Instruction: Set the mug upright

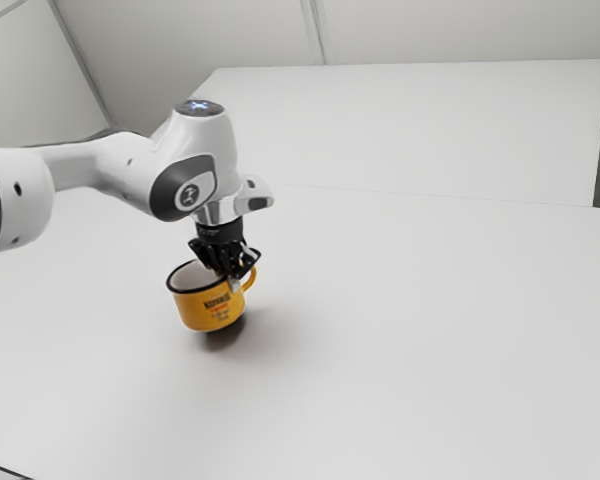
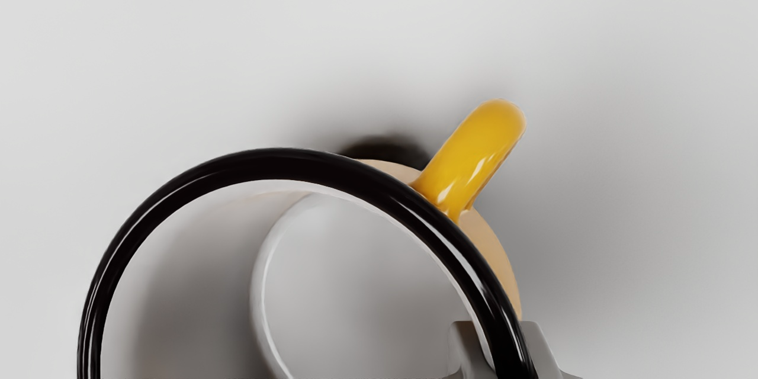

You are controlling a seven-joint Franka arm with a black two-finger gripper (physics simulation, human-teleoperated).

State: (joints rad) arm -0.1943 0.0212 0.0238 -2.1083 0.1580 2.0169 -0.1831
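Fingers of the arm, grey at the tips, straddle the wall of the mug near its handle: one tip inside the rim, the other outside. They stand slightly apart, closed on the wall's thickness, and so have hold of the mug. Rim: black and glossy, passing between the two tips. Handle: yellow, curved, close to the grip and projecting outward toward the exterior view's right. Interior: pale, with the round floor visible through the mouth. Body: yellow, bearing dark and red lettering; it hangs below the hand, tilted, its mouth leaning toward the exterior view's left and its base toward the right. Shadow: dark, directly beneath the base; whether the lower edge meets the worktop cannot be told. Worktop: broad, smooth and off-white, extending around the mug on all sides. Arm: white, entering from the exterior view's left and bending down above the mug to a black hand; a small blue mark lights its upper cap. Background: a white panel beyond the worktop, with pale walls behind it.
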